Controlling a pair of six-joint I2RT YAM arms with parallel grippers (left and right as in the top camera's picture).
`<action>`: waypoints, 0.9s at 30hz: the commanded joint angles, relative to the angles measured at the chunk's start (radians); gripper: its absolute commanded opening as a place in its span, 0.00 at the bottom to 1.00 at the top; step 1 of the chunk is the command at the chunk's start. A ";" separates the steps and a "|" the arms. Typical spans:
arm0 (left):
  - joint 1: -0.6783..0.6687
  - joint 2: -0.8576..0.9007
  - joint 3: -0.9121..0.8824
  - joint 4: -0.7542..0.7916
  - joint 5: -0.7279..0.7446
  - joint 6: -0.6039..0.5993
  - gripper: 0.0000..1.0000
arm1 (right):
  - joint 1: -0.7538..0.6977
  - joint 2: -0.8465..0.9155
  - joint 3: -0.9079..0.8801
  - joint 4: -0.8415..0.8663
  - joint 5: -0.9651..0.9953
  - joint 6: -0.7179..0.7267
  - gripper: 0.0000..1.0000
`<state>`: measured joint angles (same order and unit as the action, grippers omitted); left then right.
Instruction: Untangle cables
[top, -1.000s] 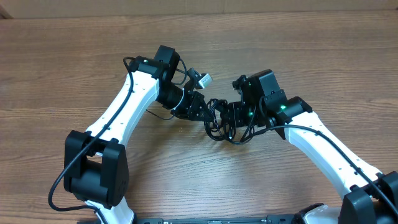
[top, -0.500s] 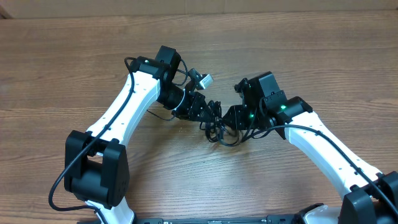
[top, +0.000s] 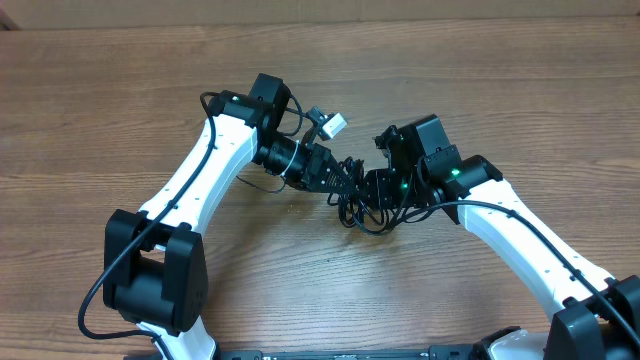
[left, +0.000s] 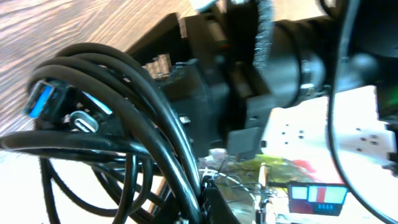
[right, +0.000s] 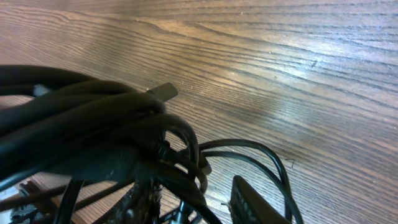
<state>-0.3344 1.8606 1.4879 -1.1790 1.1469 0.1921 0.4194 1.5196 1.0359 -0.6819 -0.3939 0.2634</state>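
Two arms meet near the middle of the wooden table (top: 100, 90), their tips facing each other across one knot of cables (top: 362, 203). Left gripper (top: 337, 180): clenched fully, its tip buried in the left side of the knot; the left wrist view shows several black cords converging on the point where the fingers close, consistent with a cord pinched there. Right gripper (top: 376, 188): jaws partly closed, pressed into the right side of the same knot; the right wrist view shows thick cords (right: 93, 124) bending down between its fingers (right: 252, 200), so it reads as still open around part of the bundle, not yet gripping it, though the contact point itself is hidden by the cords. Cable condition: tangled, bunched tightly between the two tips, with a few loose loops hanging below toward the near side of the table and resting on or just above the wood; which of the two cannot be told. Plug ends noted in the left wrist view: one blue plug (left: 40, 102) and, just beside it, one silver-tipped plug (left: 84, 121), both tucked within the loops.
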 joint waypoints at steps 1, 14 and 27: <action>-0.006 -0.030 0.022 0.002 0.121 0.041 0.04 | 0.000 -0.005 0.013 0.016 -0.018 -0.002 0.30; -0.006 -0.030 0.022 0.002 -0.360 -0.029 0.04 | -0.001 -0.005 0.013 -0.041 0.241 0.253 0.04; -0.008 -0.030 0.019 0.017 -1.105 -0.583 0.04 | 0.000 -0.005 0.013 -0.251 0.379 0.428 0.04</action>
<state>-0.3454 1.8606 1.4929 -1.1698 0.1585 -0.2646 0.4252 1.5196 1.0359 -0.9291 -0.0315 0.6662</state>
